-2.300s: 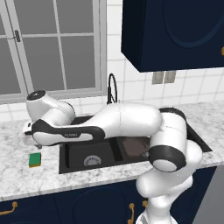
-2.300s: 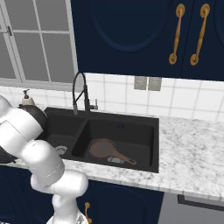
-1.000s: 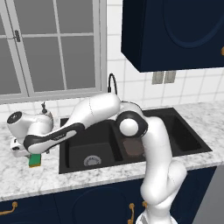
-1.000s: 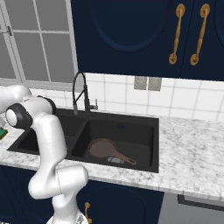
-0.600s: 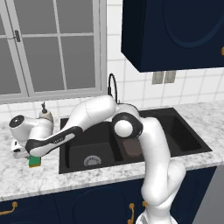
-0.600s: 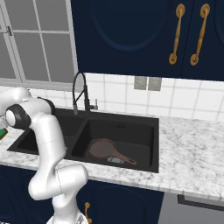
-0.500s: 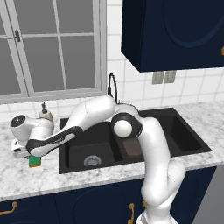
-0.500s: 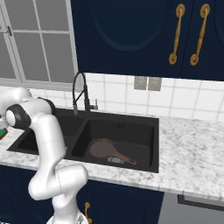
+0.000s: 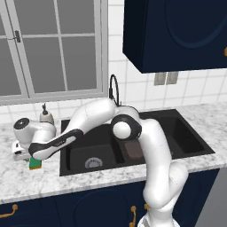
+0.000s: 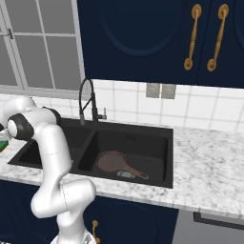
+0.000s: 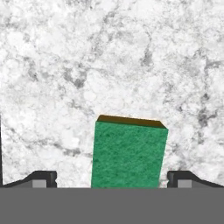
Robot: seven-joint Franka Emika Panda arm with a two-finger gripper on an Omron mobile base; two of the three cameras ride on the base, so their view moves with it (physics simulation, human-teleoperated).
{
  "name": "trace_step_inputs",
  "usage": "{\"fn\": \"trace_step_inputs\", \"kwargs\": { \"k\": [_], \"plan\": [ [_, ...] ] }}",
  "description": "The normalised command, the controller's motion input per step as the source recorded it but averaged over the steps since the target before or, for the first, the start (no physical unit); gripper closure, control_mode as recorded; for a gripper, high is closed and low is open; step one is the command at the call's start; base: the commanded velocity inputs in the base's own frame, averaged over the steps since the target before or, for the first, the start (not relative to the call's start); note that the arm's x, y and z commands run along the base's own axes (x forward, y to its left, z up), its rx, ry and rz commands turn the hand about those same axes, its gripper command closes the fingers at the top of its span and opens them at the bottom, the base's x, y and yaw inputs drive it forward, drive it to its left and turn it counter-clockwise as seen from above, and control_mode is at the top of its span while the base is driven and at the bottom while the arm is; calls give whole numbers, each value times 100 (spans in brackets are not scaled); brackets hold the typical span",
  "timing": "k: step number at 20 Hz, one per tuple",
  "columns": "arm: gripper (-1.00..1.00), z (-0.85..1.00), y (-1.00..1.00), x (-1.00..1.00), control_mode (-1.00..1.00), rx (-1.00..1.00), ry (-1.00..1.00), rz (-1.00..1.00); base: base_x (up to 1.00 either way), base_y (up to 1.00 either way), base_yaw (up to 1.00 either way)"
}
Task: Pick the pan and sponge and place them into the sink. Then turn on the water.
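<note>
1. Broadly, the marble counter [image 9: 26,177] runs under the window, with the black double sink [image 9: 186,146] set into it.
2. Then the white arm [image 9: 146,146] reaches from the lower right of the left base view across the sink, far out over the counter to the sink's left.
3. Next, the faucet [image 10: 88,102] stands behind the divider between the two basins; no stream shows at it.
4. Smaller, the pan [image 10: 112,162] lies flat on the floor of the right basin, its handle pointing toward the front right corner.
5. Over at the left, the gripper [image 11: 112,177] hangs low above the counter with its jaws spread wide, not closed on anything.
6. Lastly, the sponge [image 11: 129,155] lies green side up on the counter between the two fingertips [image 11: 41,178], with a gap on each side.
</note>
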Motion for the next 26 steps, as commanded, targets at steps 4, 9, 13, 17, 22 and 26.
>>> {"fn": "trace_step_inputs", "kwargs": {
  "k": [4, 9, 13, 17, 22, 26],
  "plan": [
    [-100, -15, 1, 0, -100, 0, 0, 0, 0, 0, 0],
    [-100, -17, 1, 0, -100, 0, 0, 0, 0, 0, 0],
    [-100, -19, 6, 0, -100, 0, 0, 0, 0, 0, 0],
    [-100, -22, 17, 0, -100, 0, -1, 0, 0, 0, 0],
    [-100, -24, 19, 0, -100, 0, -2, 0, 0, 0, 0],
    [-100, -52, 1, 0, -100, 2, 0, 0, 0, 0, 0]
  ]
}}
